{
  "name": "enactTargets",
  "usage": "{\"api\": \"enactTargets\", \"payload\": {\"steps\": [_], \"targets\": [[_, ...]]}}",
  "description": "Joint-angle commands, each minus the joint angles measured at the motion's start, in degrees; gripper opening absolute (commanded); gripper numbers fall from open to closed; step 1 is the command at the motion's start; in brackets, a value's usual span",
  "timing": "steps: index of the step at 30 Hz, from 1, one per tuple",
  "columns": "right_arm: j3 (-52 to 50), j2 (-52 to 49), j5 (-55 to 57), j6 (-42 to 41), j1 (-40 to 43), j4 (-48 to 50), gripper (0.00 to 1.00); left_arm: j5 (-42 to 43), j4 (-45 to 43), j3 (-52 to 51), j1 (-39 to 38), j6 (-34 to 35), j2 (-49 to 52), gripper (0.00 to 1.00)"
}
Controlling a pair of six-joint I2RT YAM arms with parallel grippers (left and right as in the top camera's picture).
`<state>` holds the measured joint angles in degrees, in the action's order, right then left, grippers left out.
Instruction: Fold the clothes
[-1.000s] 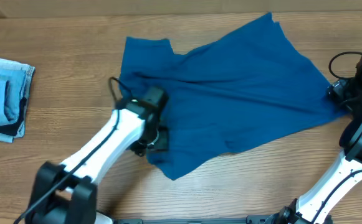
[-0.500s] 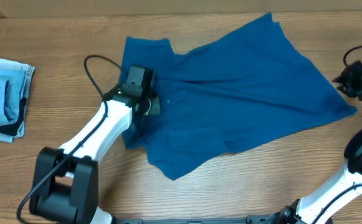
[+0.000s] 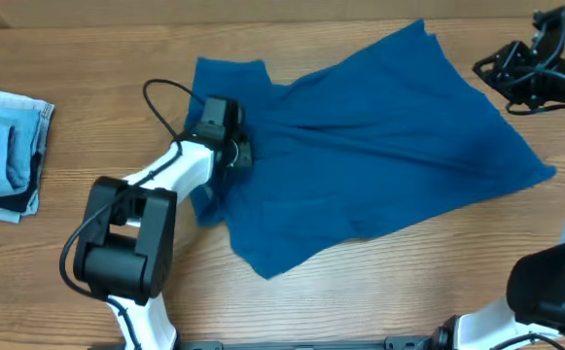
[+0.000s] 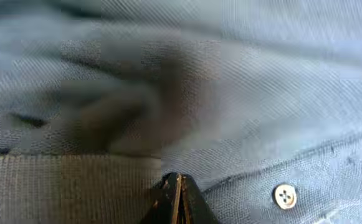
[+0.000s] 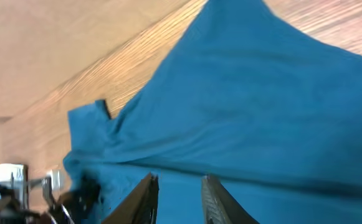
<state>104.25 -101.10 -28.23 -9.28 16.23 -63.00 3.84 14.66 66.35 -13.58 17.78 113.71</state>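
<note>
The clothes, one deep teal shirt (image 3: 379, 146), lie spread and rumpled across the middle of the wooden table. My left gripper (image 3: 228, 148) rests on the shirt's left part. In the left wrist view its jaws (image 4: 177, 182) are shut tip to tip against the fabric, beside the ribbed collar (image 4: 68, 186) and a small white button (image 4: 285, 196); no fabric shows between them. My right gripper (image 3: 491, 68) hangs raised beyond the shirt's far right edge. Its fingers (image 5: 148, 190) stand a little apart, with nothing between them.
A folded pale blue denim stack (image 3: 5, 151) with a dark edge lies at the table's left edge. Bare wood (image 3: 408, 282) runs along the front, and the table's far edge (image 3: 292, 24) is just behind the shirt.
My left gripper moved from the shirt's lower left edge up to the collar area and shut. My right arm lifted off the shirt's right corner toward the back and slightly left, its jaws narrowing.
</note>
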Motion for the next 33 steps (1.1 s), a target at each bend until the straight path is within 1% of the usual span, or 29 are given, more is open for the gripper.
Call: {"api": "enactTargets", "payload": {"steps": [1,4,6,8,10,12,14,15,16,18,19,22,24,25,27,28,30,33], "targets": [[1.6,1.1,0.8,1.0,-1.6,0.2,0.27,-3.9,0.9,1.0,9.3,-1.1,8.9,0.04],[1.6,1.1,2.1,1.0,-2.6,0.3,0.27,-3.6,0.9,6.3,14.3,-1.1,10.8,0.04],[1.6,1.1,2.9,1.0,-3.2,0.3,0.27,-1.8,1.0,13.1,17.9,-2.3,12.3,0.04],[1.6,1.1,4.7,1.0,-3.5,0.0,0.28,-1.1,2.0,18.9,19.7,-3.1,12.8,0.06],[1.6,1.1,7.4,1.0,-3.7,-0.9,0.32,-0.8,4.8,24.2,20.6,-5.0,12.8,0.09],[1.4,0.9,11.0,0.5,-3.7,-2.6,0.33,-1.3,11.0,30.9,21.5,-9.0,12.8,0.12],[0.5,0.5,12.2,-1.1,-3.7,-2.6,0.34,-1.4,17.4,37.1,22.3,-11.6,12.8,0.14],[0.2,0.0,12.1,-1.6,-3.7,-2.9,0.37,-0.9,22.2,41.0,22.7,-11.8,12.8,0.18],[-0.2,-0.8,12.2,-1.9,-3.7,-3.7,0.38,-0.2,25.5,43.5,22.8,-11.9,12.8,0.25],[-1.5,-2.2,12.1,-2.9,-3.7,-6.0,0.39,2.8,33.4,48.9,22.8,-13.0,12.8,0.29],[-2.7,-3.1,12.2,-2.9,-3.7,-7.1,0.42,5.0,38.3,51.9,22.6,-13.4,12.8,0.32],[-6.9,-5.2,12.2,-3.0,-3.7,-7.3,0.45,8.9,52.4,58.9,21.4,-13.6,12.8,0.33],[-9.7,-6.1,12.1,-3.3,-3.7,-6.0,0.46,9.1,60.6,61.2,20.0,-14.0,12.8,0.38],[-10.4,-6.2,12.2,-3.7,-3.7,-5.6,0.48,9.2,62.9,61.2,19.5,-14.2,12.8,0.40],[-11.8,-6.4,12.2,-4.1,-3.7,-5.4,0.51,8.9,68.8,61.1,18.3,-14.2,12.8,0.38],[-12.4,-6.4,12.2,-4.1,-3.7,-5.5,0.51,9.4,71.1,61.0,17.6,-14.2,12.8,0.36],[-14.3,-6.4,12.4,-4.1,-3.7,-5.4,0.52,11.0,75.6,61.0,15.7,-15.5,12.8,0.35],[-18.6,-6.4,12.8,-4.3,-3.7,-3.0,0.52,9.7,79.8,61.0,11.4,-16.5,12.8,0.36]]}}
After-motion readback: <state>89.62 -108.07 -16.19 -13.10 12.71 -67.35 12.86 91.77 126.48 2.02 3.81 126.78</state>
